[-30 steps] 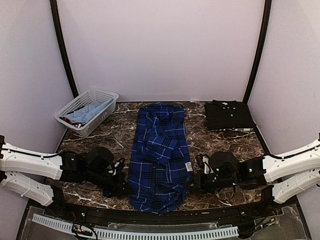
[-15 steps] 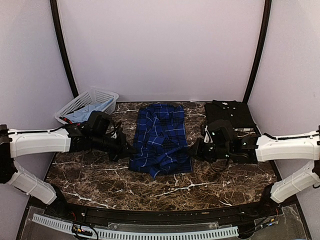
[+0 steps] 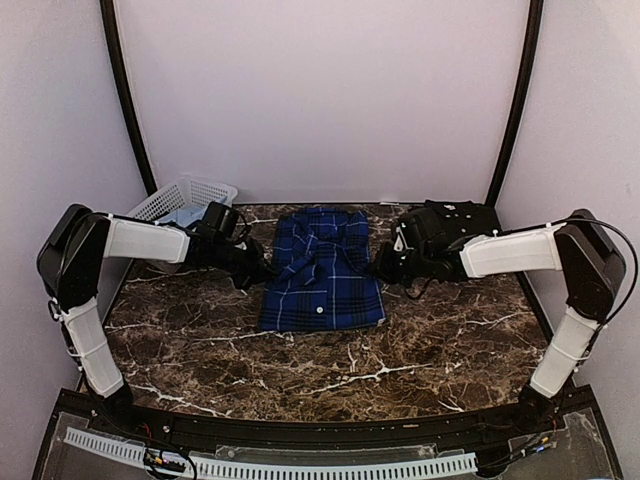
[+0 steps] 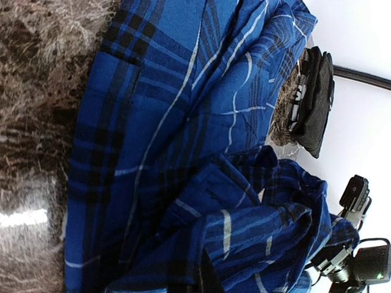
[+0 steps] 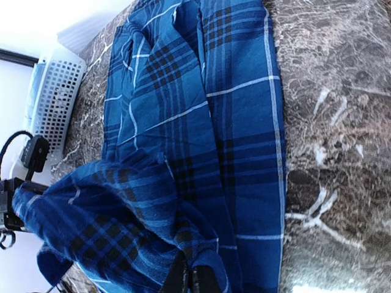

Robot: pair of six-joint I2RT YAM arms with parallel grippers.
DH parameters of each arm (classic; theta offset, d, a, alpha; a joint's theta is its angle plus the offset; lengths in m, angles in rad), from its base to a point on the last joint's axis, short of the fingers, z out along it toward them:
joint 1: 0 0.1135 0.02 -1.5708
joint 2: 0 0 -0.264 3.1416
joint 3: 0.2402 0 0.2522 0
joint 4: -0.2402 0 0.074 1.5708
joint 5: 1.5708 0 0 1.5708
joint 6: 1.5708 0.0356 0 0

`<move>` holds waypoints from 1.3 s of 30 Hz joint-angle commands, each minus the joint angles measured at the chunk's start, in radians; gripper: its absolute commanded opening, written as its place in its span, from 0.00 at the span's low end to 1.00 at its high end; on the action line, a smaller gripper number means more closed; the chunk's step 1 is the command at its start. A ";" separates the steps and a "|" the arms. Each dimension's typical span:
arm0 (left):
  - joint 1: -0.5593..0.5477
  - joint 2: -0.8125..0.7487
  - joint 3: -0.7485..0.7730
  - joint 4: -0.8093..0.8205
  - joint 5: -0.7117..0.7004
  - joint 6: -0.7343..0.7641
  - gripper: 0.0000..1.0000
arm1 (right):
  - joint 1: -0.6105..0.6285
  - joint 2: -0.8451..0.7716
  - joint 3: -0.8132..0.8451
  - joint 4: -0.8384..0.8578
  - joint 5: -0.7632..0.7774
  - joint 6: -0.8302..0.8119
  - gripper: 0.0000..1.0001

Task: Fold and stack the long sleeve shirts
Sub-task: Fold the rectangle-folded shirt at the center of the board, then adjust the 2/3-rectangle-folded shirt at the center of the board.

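A dark brown marble tabletop [image 3: 350,370] veined with white sits between plain pale lilac walls [image 3: 320,90]. Toward the middle of its far edge lies a blue plaid shirt [image 3: 322,285], doubled over on itself. The left gripper [image 3: 262,272] pinches the shirt's left edge and the right gripper [image 3: 378,268] its right edge, both clamped tight on cloth. A folded black shirt [image 3: 460,230] rests in the far right corner, a white basket [image 3: 165,205] in the far left.

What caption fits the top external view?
Left hand and right hand pinch the half-folded plaid shirt; black shirt lies beyond.
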 commanded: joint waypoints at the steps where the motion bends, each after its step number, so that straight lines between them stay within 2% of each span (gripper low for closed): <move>1: 0.024 0.027 0.047 0.049 0.031 0.030 0.20 | -0.031 0.032 0.052 0.029 -0.043 -0.046 0.15; 4: 0.045 0.028 0.075 0.027 0.009 0.069 0.35 | -0.053 0.033 0.081 -0.004 -0.034 -0.088 0.41; 5: 0.050 0.023 0.090 0.012 -0.007 0.096 0.46 | -0.056 0.031 0.101 -0.030 -0.019 -0.125 0.49; 6: 0.060 0.014 0.111 -0.021 -0.014 0.112 0.52 | -0.057 0.025 0.120 -0.051 -0.002 -0.155 0.54; 7: 0.064 0.008 0.121 -0.037 -0.036 0.149 0.61 | -0.058 0.019 0.140 -0.092 0.013 -0.180 0.57; 9: 0.069 -0.012 0.153 -0.105 -0.080 0.201 0.71 | -0.053 -0.001 0.172 -0.134 0.033 -0.227 0.63; 11: 0.070 -0.044 0.178 -0.152 -0.121 0.243 0.77 | -0.038 -0.014 0.191 -0.163 0.057 -0.265 0.68; 13: 0.070 -0.073 0.178 -0.172 -0.151 0.270 0.79 | -0.016 -0.018 0.215 -0.213 0.092 -0.301 0.69; 15: 0.066 -0.103 0.156 -0.180 -0.158 0.279 0.78 | 0.021 -0.023 0.207 -0.220 0.089 -0.337 0.65; 17: 0.048 -0.132 0.127 -0.183 -0.169 0.287 0.73 | 0.082 -0.016 0.207 -0.216 0.104 -0.380 0.63; 23: -0.059 -0.106 0.056 -0.105 -0.131 0.264 0.44 | 0.173 0.157 0.348 -0.281 0.158 -0.455 0.39; 25: -0.084 -0.075 0.049 -0.090 -0.138 0.249 0.36 | 0.189 0.243 0.414 -0.306 0.190 -0.485 0.36; 28: -0.108 -0.056 0.009 -0.049 -0.137 0.214 0.30 | 0.210 0.356 0.515 -0.390 0.226 -0.517 0.36; 31: -0.123 -0.054 -0.054 -0.019 -0.139 0.193 0.28 | 0.248 0.413 0.535 -0.412 0.259 -0.533 0.38; 35: -0.150 -0.060 -0.132 -0.022 -0.158 0.179 0.27 | 0.285 0.442 0.541 -0.422 0.269 -0.538 0.47; 39: -0.166 -0.085 -0.228 -0.043 -0.187 0.155 0.24 | 0.286 0.402 0.542 -0.439 0.293 -0.543 0.63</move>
